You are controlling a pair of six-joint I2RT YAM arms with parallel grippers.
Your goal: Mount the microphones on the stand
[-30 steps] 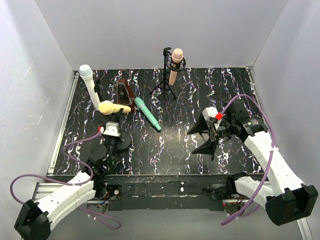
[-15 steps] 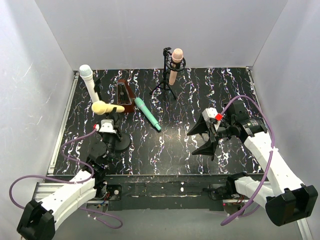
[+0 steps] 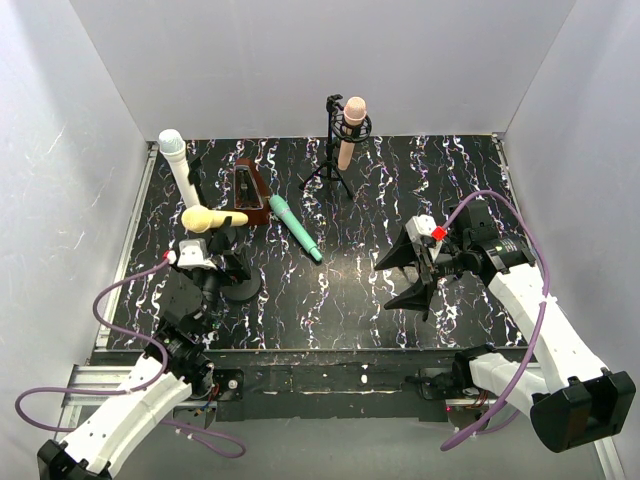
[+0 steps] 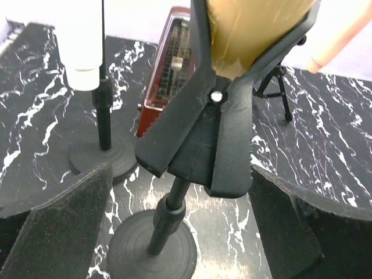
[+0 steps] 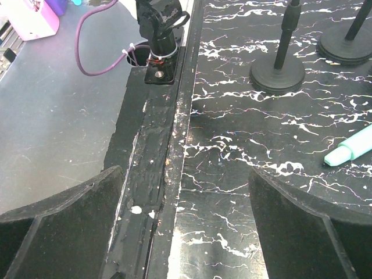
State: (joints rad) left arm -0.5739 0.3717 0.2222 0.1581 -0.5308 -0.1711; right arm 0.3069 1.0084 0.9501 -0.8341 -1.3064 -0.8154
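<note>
Three of the four microphones are sitting in holders in the top view: the white microphone [image 3: 178,165] at the far left, the yellow microphone [image 3: 205,218] lying across the clip [image 3: 237,217] of the round-based stand [image 3: 240,290], and the pink microphone [image 3: 350,130] on the tripod stand [image 3: 328,172] at the back. The teal microphone [image 3: 295,228] is lying loose on the surface [image 3: 360,300], beside the brown block [image 3: 248,190]. The left gripper [image 3: 218,268] is standing released just in front of the yellow one's stand, and the right gripper [image 3: 400,277] is hovering spread wide and empty to the right of the teal one. The left wrist view is showing the clip pinching the yellow body from below, with both pads apart and touching nothing, so I am judging this seating step as finishing. The right wrist view is looking down at the near edge of the surface with only the teal tip at its right border, the pads gaping. The next move is probably calling for a grasp on the teal microphone and a lift toward a free holder; I cannot tell which holder is free.
</note>
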